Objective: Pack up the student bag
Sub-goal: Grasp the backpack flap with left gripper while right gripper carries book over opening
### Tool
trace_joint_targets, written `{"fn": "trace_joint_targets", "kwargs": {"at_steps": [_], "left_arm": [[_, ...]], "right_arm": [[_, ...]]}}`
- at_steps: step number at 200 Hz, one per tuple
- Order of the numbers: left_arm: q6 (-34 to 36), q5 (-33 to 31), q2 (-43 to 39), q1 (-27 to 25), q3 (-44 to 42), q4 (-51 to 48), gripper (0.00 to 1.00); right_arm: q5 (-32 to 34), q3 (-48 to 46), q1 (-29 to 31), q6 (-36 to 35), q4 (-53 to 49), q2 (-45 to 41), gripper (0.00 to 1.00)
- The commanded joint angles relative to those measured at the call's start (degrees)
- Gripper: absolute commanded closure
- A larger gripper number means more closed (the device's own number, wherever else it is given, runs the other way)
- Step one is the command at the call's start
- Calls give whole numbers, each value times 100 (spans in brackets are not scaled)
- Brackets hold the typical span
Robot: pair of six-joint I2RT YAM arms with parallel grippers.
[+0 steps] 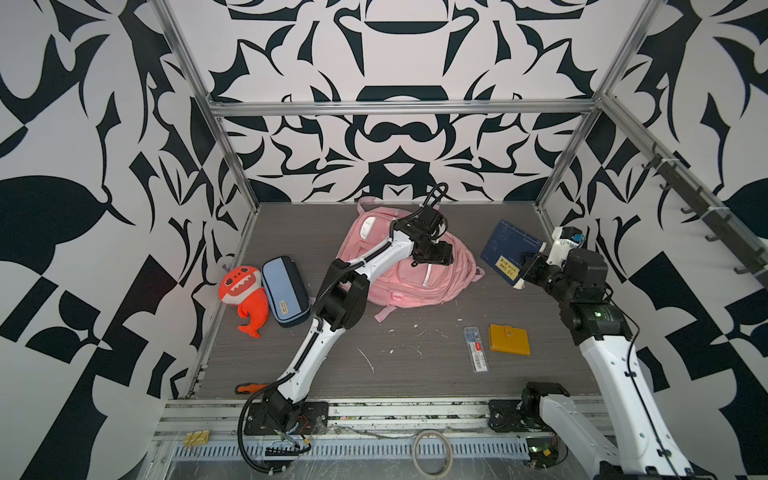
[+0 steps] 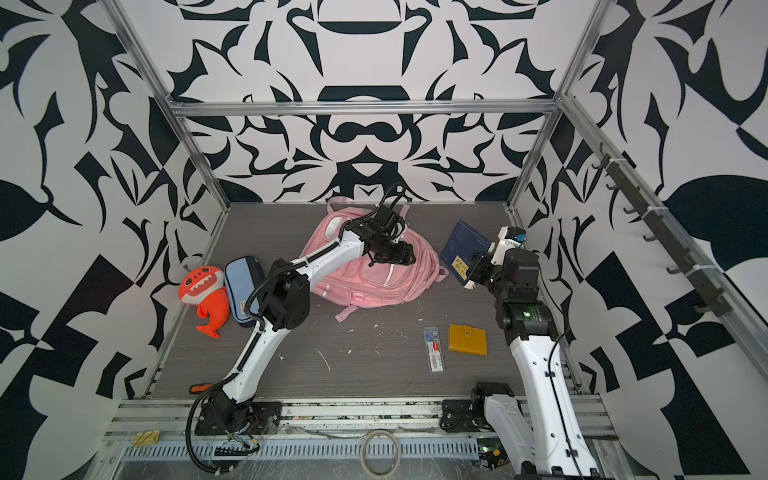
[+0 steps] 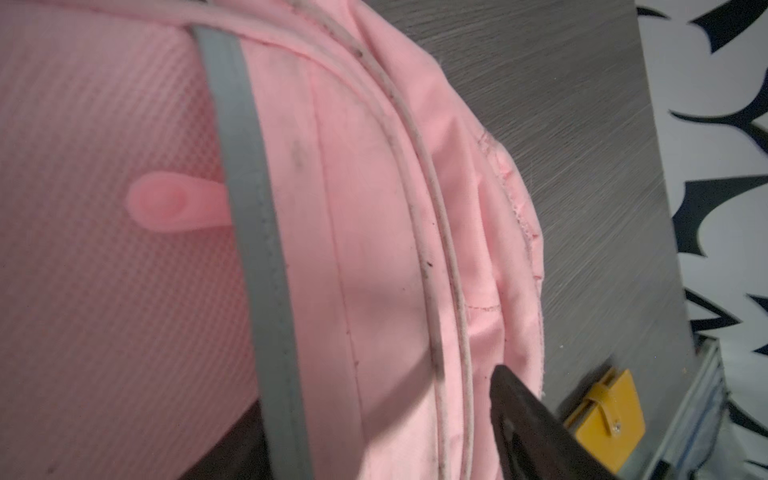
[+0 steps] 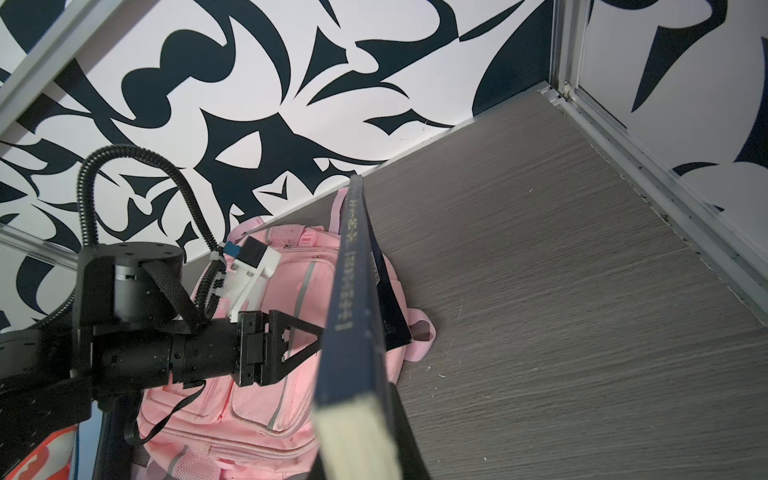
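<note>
In both top views the bag (image 1: 399, 276) lies front-up at the rear centre of the surface (image 1: 374, 374), its top near the back wall. The left gripper (image 1: 436, 255) rests on the bag's upper right part. The right gripper (image 1: 528, 266), at centre right of the frame, is clamped on the lower corner of a navy book (image 1: 505, 245), which is held tilted and apart from the bag, with little bare surface showing between them. A plush (image 1: 243, 297) and a pencil case (image 1: 286, 291) sit at the surface's left edge. A wallet (image 1: 509, 339) and a clear box (image 1: 477, 349) lie at lower right, and the front centre is bare. In the left wrist view one dark finger (image 3: 528, 424) shows at lower right; the jaws stand partway apart over pink fabric and a grey strip (image 3: 253, 249), but I cannot tell whether they pinch it. Bare surface fills the upper right beyond the bag's edge. In the right wrist view the book (image 4: 353, 332) stands spine-up in the gripper, with the bag (image 4: 257, 399) behind it at lower centre. Open surface runs right to the corner frame.
</note>
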Motion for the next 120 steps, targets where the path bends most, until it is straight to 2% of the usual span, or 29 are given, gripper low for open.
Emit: {"fn": "trace_joint_targets", "kwargs": {"at_steps": [1, 10, 36, 56, 86, 120], "left_arm": [[199, 468, -289, -64, -505, 479, 60], [165, 580, -435, -18, -678, 673, 72], [77, 1084, -842, 140, -1049, 1129, 100], [-6, 1571, -1151, 351, -1216, 1359, 100], [-504, 2553, -1636, 848, -1530, 1999, 100], [-600, 3314, -1998, 1251, -1457, 1951, 100]], "right_arm": [[-7, 60, 17, -156, 82, -122, 100], [-56, 56, 11, -174, -32, -164, 100], [-203, -60, 0, -159, -312, -415, 100], [-261, -232, -22, -100, -386, -644, 100], [-633, -325, -106, 64, -276, -734, 100], [-874, -233, -132, 217, -105, -701, 100]]}}
